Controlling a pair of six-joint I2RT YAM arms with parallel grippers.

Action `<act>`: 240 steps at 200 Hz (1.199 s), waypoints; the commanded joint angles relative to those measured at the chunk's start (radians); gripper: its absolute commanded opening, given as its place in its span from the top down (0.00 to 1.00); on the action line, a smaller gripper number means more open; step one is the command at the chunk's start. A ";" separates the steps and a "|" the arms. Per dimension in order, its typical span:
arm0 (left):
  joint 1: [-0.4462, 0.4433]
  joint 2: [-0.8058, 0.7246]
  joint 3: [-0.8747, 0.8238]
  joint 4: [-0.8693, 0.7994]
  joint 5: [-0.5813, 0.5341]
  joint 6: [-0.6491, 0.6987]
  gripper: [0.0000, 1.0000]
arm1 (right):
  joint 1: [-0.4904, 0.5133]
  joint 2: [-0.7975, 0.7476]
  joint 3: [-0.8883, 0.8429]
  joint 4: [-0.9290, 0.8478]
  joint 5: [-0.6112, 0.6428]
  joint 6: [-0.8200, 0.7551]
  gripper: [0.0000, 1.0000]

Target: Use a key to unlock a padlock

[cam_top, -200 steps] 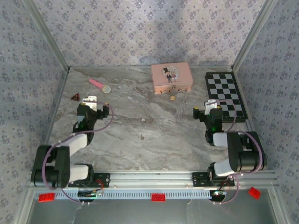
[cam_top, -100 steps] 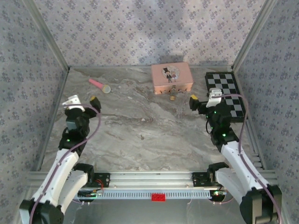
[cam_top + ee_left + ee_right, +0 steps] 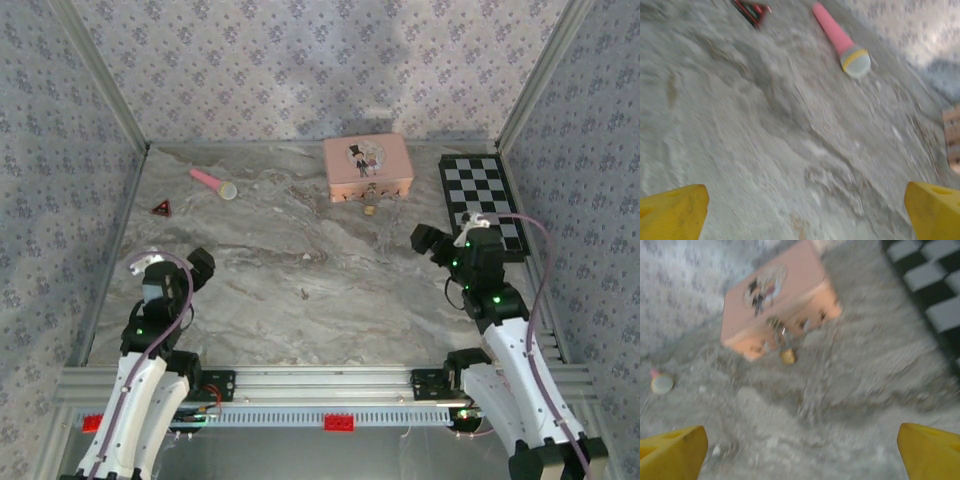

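Note:
The small brass padlock [image 3: 371, 209] lies against the front of the pink picture tin [image 3: 367, 167] at the back of the table. The right wrist view shows the padlock [image 3: 788, 356] blurred, just below the tin [image 3: 775, 305]. The tiny grey key [image 3: 303, 293] lies alone on the marble near the table's middle. My left gripper [image 3: 172, 264] hovers open at the left, well away from the key, with bare marble between its yellow fingertips [image 3: 675, 212]. My right gripper [image 3: 450, 232] is open at the right, facing the tin, with nothing between its fingertips [image 3: 675, 452].
A pink toy microphone [image 3: 214, 182] and a red triangle piece [image 3: 160, 208] lie at the back left; the left wrist view shows the microphone [image 3: 842, 42] too. A black-and-white checkerboard [image 3: 482, 205] lies along the right wall. Patterned walls close three sides.
Both arms have unfolded and risen from their low rest poses. The left gripper swung left, then back toward the near edge. The right gripper rose and turned and now points at the tin.

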 commanded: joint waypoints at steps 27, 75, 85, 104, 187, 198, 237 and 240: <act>-0.006 0.116 0.014 0.053 0.282 0.147 0.00 | 0.354 0.099 0.003 -0.061 0.162 0.149 0.02; -0.052 0.076 -0.035 0.143 0.303 0.212 0.00 | 0.679 0.382 0.156 -0.133 0.321 0.294 0.03; -0.054 0.059 -0.045 0.144 0.293 0.209 0.00 | 0.729 0.461 0.218 -0.177 0.345 0.320 0.04; -0.054 0.006 -0.057 0.130 0.268 0.202 0.00 | 0.790 0.606 0.333 -0.237 0.343 0.352 0.05; -0.055 -0.110 -0.051 0.058 0.224 0.181 0.00 | 0.846 1.101 0.717 -0.423 0.186 0.459 0.31; -0.054 -0.108 -0.049 0.056 0.225 0.181 0.00 | 0.849 1.137 0.742 -0.426 0.167 0.470 0.34; -0.054 -0.105 -0.036 0.040 0.236 0.176 0.00 | 0.852 1.241 0.842 -0.498 0.179 0.488 0.41; -0.054 -0.105 -0.035 0.041 0.238 0.176 0.00 | 0.852 1.247 0.847 -0.503 0.181 0.491 0.42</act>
